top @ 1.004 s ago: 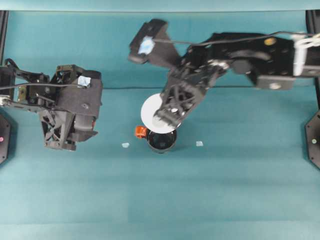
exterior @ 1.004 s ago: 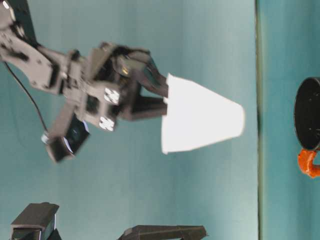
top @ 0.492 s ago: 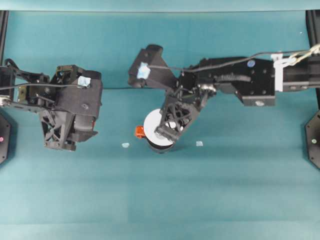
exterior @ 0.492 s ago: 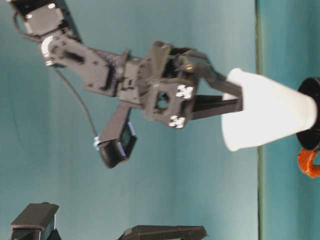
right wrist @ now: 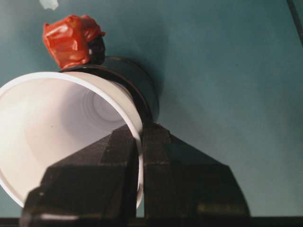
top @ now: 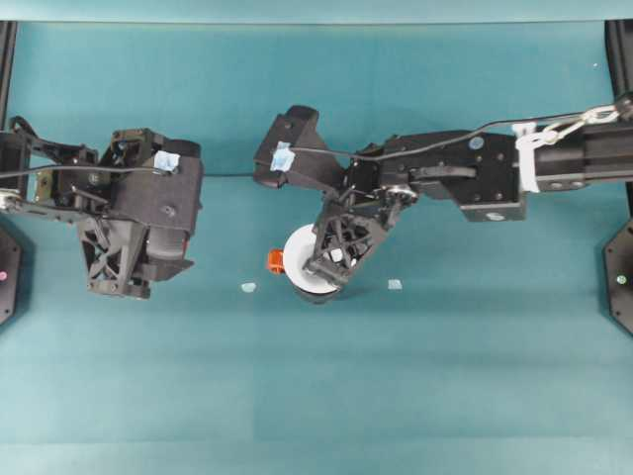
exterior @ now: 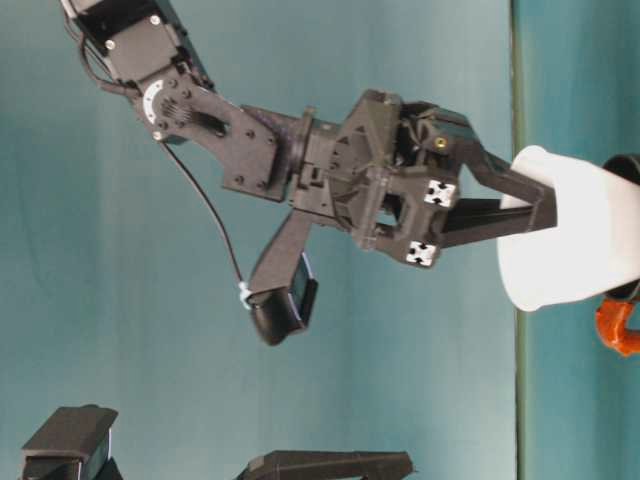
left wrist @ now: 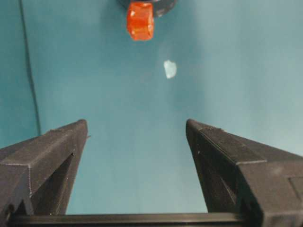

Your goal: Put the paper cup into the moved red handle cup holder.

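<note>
Viewing overhead: right end effector [top: 332, 259] pinches the rim of the paper cup [top: 300, 253]; cup reads as a white disc, partly covered by the fingers, sitting over the red handle cup holder [top: 318, 291], whose black rim peeks out beneath.
Handle, overhead: red-orange tab [top: 277, 260] sticks out on the holder's left side, just beside the cup rim.
Left end effector, overhead [top: 117, 287]: well apart from the cup, over bare teal worktop [top: 445, 376]; jaw state not readable here.
Tape bits, overhead: pale scraps [top: 248, 287] and [top: 395, 284] on the worktop either side of the holder.
Table-level: white tapered cup [exterior: 580, 250] held at the rim wall by the right end effector [exterior: 535, 205], narrow end entering the black holder [exterior: 625, 165]; red handle [exterior: 618, 325] visible at the holder's side.
Left wrist view: left end effector [left wrist: 137, 137] spread wide, nothing between the jaws; red handle [left wrist: 140, 21] and pale scrap [left wrist: 170, 69] ahead.
Right wrist view: fingers [right wrist: 158, 156] closed on the cup rim, one inside, one outside; cup [right wrist: 52, 123] interior plain white, tilted, its lower part inside the glossy black holder [right wrist: 137, 82]; crinkled red handle [right wrist: 71, 39] beyond.
</note>
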Robot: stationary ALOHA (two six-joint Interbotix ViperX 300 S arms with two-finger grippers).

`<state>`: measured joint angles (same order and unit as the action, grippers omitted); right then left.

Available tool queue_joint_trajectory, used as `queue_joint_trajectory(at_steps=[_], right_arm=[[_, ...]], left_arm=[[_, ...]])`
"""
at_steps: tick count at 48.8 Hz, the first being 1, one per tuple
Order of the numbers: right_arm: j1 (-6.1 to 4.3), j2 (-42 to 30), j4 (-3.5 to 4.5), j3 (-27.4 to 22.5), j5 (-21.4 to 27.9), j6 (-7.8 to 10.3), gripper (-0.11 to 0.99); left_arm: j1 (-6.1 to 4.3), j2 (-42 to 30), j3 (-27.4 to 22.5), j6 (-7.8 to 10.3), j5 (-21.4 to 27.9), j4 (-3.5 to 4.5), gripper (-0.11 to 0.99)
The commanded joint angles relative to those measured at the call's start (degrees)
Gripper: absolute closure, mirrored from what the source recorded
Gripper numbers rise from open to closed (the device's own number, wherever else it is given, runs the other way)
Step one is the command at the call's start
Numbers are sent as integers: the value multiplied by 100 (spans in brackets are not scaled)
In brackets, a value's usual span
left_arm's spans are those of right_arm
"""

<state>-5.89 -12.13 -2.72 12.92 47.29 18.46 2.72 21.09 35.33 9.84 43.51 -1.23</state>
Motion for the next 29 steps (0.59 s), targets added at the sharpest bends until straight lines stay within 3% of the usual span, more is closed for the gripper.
queue_joint_trajectory(at_steps=[1, 29], right_arm=[[26, -9, 18, -35, -26, -62, 98], [62, -114, 18, -88, 18, -79, 98]], left_arm=[[-18, 88, -132, -18, -35, -9, 0], [-18, 88, -141, -18, -35, -9, 0]])
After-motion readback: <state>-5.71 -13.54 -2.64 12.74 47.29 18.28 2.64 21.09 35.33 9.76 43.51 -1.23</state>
